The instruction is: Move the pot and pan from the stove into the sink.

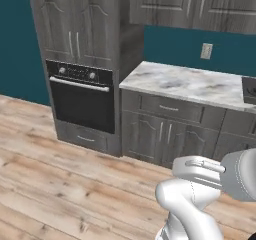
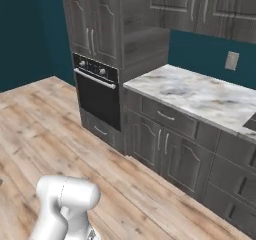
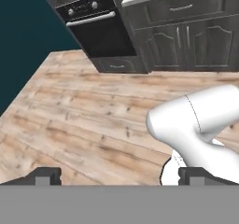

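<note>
Against the teal back wall, a marble tabletop (image 1: pixel 185 84) is carried on dark grey wood-grain base cabinets (image 1: pixel 165 129). A black built-in oven (image 1: pixel 82 101) with a row of knobs and a bar handle is set into a tall cabinet column to the left of the tabletop, with a drawer (image 1: pixel 86 138) below it. Upper cabinets (image 2: pixel 200 6) are mounted above the tabletop, and a wall outlet (image 1: pixel 206 50) is fixed to the teal backsplash.

At the far right end of the tabletop, a dark recessed edge (image 1: pixel 249 90) is cut off by the frame; whether it belongs to the stove or the sink cannot be told. The pot and pan cannot be located from these views.

Seen from the hand camera, the claw (image 3: pixel 119 176) is released: its two dark fingertips (image 3: pixel 44 176) stand wide apart with nothing between them, above the light wood plank floor (image 3: pixel 84 120). The oven and base cabinets lie well apart from the claw, across the floor.
</note>
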Available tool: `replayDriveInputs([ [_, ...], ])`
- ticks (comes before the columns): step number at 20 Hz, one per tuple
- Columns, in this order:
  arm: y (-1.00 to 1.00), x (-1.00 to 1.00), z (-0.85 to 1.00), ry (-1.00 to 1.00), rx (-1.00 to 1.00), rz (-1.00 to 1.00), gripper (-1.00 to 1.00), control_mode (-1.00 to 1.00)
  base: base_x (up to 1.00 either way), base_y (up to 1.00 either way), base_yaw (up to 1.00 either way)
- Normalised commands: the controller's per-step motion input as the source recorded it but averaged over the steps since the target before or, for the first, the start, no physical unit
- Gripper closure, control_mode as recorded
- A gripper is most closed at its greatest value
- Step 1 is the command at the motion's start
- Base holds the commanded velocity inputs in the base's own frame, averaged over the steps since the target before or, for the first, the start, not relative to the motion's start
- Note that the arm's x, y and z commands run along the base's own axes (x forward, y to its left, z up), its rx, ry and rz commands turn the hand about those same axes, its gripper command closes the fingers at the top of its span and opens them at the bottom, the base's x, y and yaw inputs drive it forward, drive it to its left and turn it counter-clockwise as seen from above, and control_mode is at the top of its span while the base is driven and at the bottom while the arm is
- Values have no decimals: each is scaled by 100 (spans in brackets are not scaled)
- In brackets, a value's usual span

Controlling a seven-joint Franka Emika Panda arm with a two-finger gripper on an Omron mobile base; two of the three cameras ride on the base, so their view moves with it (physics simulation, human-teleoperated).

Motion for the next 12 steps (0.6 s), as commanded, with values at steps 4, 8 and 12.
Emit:
replayDriveInputs([
  [4,0,0,0,0,0,0,-100,100,13,-15,-44],
  [8,0,0,0,0,0,0,-100,100,14,-17,-43],
  [12,0,0,0,0,0,0,-100,100,16,-23,-41],
])
